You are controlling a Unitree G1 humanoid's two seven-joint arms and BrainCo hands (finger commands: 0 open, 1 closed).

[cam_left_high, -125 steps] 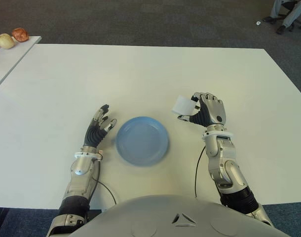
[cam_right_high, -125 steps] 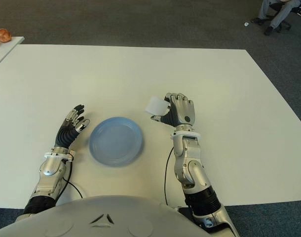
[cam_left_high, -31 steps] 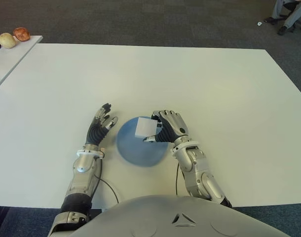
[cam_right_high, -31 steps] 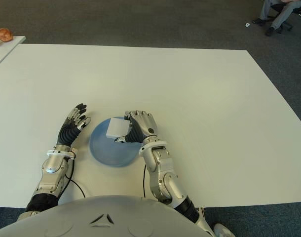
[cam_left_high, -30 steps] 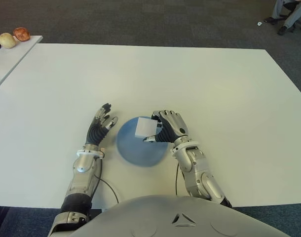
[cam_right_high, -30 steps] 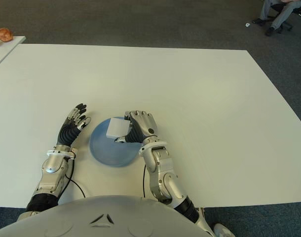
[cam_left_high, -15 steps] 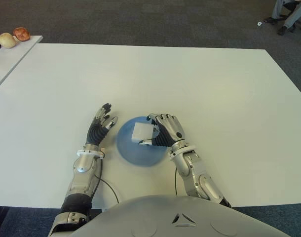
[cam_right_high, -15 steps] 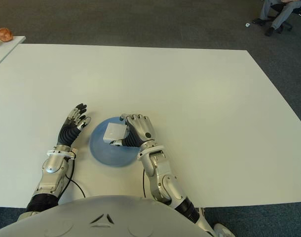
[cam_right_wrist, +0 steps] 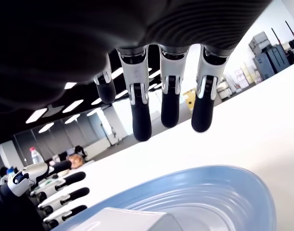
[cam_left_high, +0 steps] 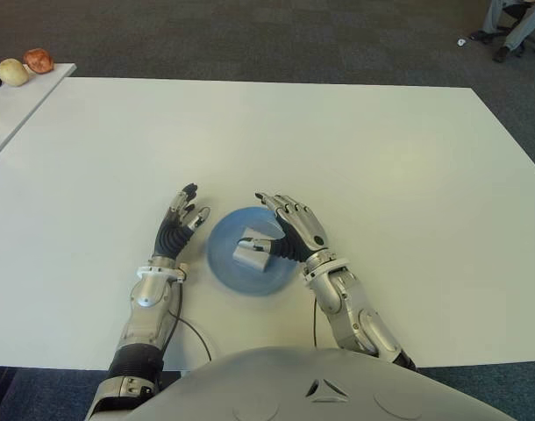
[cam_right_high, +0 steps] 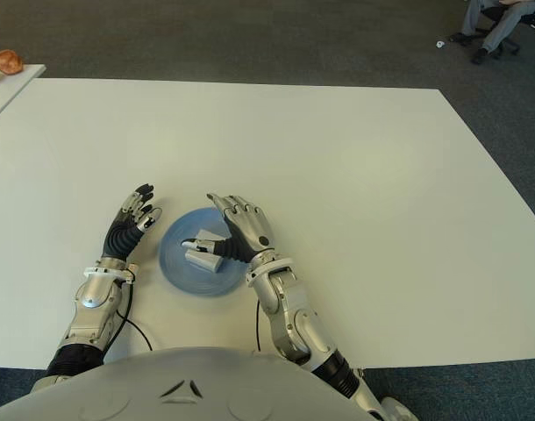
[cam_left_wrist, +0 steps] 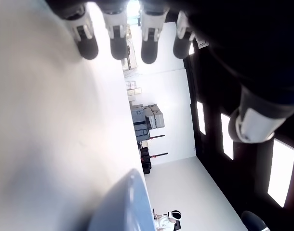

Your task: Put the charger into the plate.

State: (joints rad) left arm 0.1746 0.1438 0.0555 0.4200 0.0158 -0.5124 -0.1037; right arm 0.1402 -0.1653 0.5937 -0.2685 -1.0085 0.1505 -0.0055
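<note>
Glossy plate (cam_right_high: 175,263), matt table (cam_right_high: 355,175)

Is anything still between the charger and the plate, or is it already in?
Nothing visible stands in the way: the charger already lies inside the plate. The right hand is above it, fingers spread and holding nothing. The left hand shows open on the plate's left.
</note>
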